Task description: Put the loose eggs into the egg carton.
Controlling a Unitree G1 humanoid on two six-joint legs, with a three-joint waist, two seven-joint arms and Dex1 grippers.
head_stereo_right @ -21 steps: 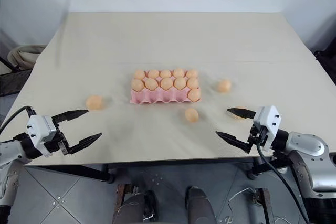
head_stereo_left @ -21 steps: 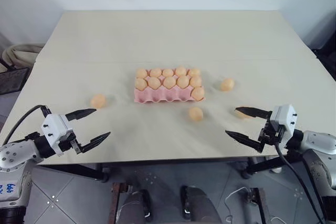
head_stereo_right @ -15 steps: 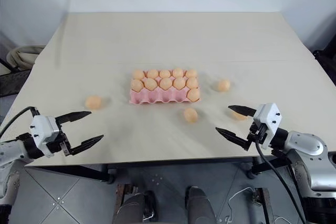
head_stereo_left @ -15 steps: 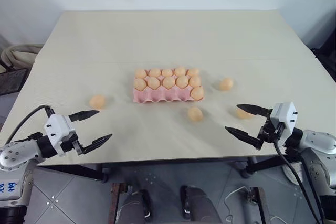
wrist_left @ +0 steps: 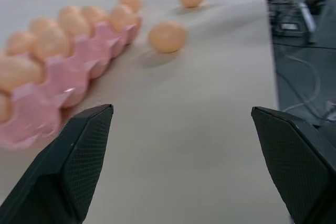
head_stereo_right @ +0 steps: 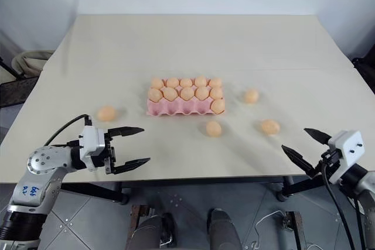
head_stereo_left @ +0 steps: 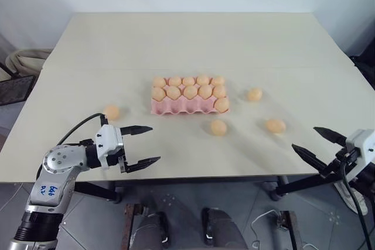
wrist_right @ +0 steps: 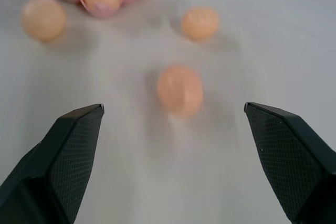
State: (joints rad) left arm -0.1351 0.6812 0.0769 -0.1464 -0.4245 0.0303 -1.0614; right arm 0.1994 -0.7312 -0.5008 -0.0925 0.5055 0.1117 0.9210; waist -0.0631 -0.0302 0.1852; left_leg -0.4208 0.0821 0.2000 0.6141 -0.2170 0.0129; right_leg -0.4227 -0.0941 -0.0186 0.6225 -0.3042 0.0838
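Pale tabletop carries four loose eggs around the egg carton; right gripper, jaws released, faces the nearest; left gripper likewise released

Pale surface before me, carrying a carton and stray eggs.

The pink egg carton sits near its middle; four loose eggs lie directly on it: one to my left, three to my right of the carton.
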